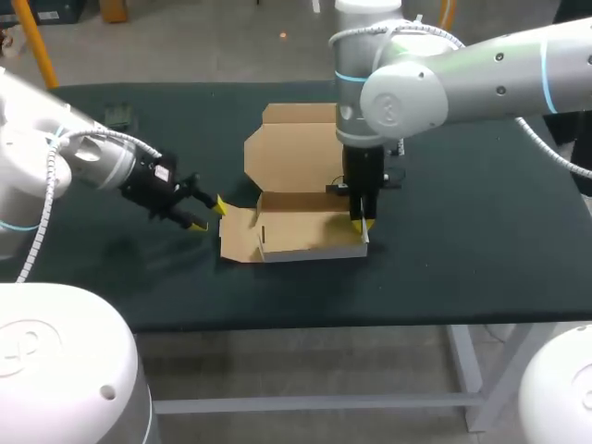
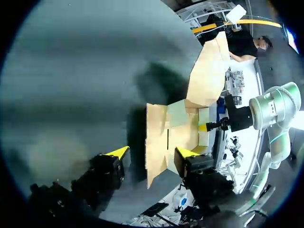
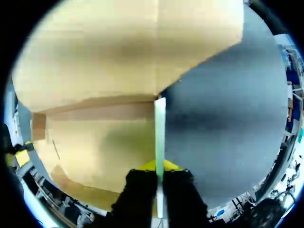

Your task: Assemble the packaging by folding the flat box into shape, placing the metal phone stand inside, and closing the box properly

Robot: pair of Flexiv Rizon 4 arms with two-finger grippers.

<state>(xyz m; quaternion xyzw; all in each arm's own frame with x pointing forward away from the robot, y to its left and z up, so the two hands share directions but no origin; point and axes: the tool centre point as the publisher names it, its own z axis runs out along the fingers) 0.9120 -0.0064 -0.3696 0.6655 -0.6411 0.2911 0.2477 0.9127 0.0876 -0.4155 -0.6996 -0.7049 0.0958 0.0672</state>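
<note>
Sitting near the middle of the counter (image 1: 462, 259), the cardboard box (image 1: 310, 236) is half folded, walls up. The right pincer (image 1: 361, 222) is clamped on its right wall. The left pincer (image 1: 209, 215) gapes wide, holding nothing, just beside the left flap (image 1: 239, 236). The lid (image 1: 291, 153) is open toward the far edge.

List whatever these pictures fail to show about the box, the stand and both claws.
Metal phone stand: identifiable in no view; the small dark object at the far left of the table, head view, is too small to name.
Right claw: right wrist view, its tips mostly hidden by its own fingers and the box wall it grips.
Left claw: open; head view too coarse to show whether it touches the box's side flap.
</note>
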